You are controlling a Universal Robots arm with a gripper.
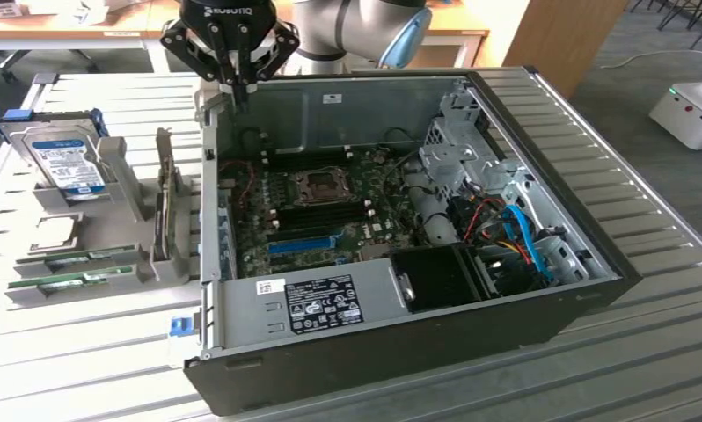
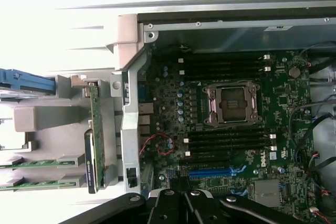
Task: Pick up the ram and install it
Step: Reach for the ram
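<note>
Two near-identical green RAM sticks lie side by side in a grey holder at the exterior view's left, one [image 1: 91, 257] just behind the other [image 1: 69, 281]; I cannot tell which is the task's ram. The wrist view shows them edge-on [image 2: 42, 162] [image 2: 42, 184]. My gripper [image 1: 243, 81] hangs shut and empty above the back left corner of the open computer case [image 1: 327, 347], well away from the sticks. Its black fingers [image 2: 168, 205] meet over the motherboard's edge. Empty black memory slots [image 1: 316, 214] [image 2: 226, 140] flank the CPU socket [image 1: 323, 185] [image 2: 233, 103].
A silver hard drive [image 1: 69, 163] with a blue label stands in the holder's back part. A green card [image 1: 164, 189] [image 2: 95, 124] stands upright between holder and case. Cables and a drive cage [image 1: 492, 202] crowd the case's right side. A white machine [image 1: 694, 110] stands far right.
</note>
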